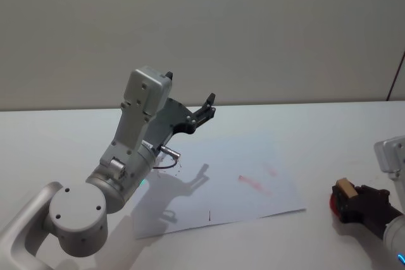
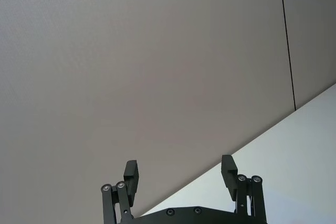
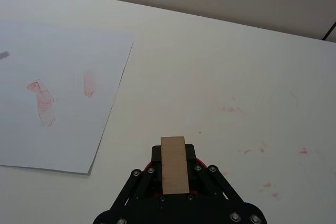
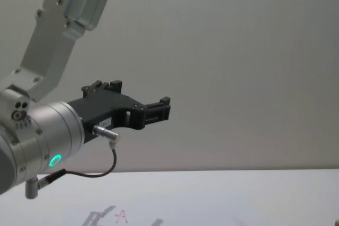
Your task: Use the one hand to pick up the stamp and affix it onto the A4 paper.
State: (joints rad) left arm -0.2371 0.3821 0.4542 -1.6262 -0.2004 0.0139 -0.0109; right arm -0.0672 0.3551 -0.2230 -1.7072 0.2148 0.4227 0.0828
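stamp [image 3: 173,165] sits clamped in low right gripper [image 1: 347,201] beside a4 paper [image 1: 243,170].

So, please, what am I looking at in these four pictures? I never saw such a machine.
It is a robot with two arms, each ending in a black two-fingered gripper. One picture looks down from its head, one from its chest, one from each wrist. On the white table lies an A4 paper with red marks. The right gripper, beside the paper, is shut on a small wood-coloured stamp. The left gripper is raised above the table, open and empty.
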